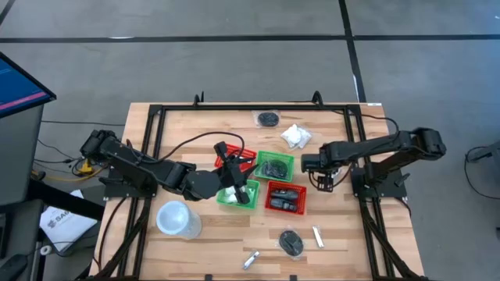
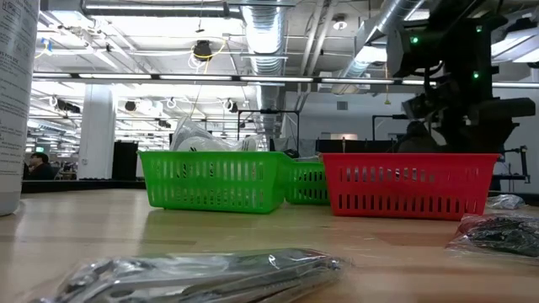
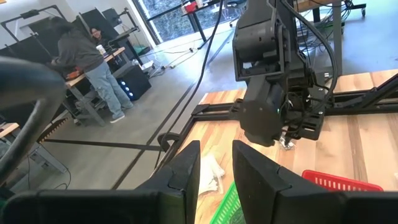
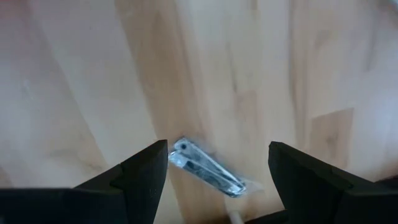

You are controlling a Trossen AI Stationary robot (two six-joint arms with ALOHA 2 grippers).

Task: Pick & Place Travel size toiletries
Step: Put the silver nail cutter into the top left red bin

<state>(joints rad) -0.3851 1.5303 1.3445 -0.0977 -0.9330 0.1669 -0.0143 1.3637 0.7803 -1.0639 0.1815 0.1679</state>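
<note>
- The right gripper (image 4: pixel 217 171) is hanging over bare table (image 1: pixel 344 218) with its fingers standing wide apart, holding nothing.
- A silvery nail clipper is lying flat on the wood directly beneath, between those fingers.
- The left gripper (image 1: pixel 237 190) is hovering over the green basket (image 1: pixel 234 197), fingers partly apart; whether it is gripping anything cannot be told.

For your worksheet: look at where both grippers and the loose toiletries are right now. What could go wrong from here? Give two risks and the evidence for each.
1. The open right gripper looks down on a thin silvery wrapped piece lying flat and slanted on the wooden table; the fingers may slide over it.
2. The left gripper sits above the front green plastic basket, which is close beside the red plastic basket; a careless descent could knock either.
</note>
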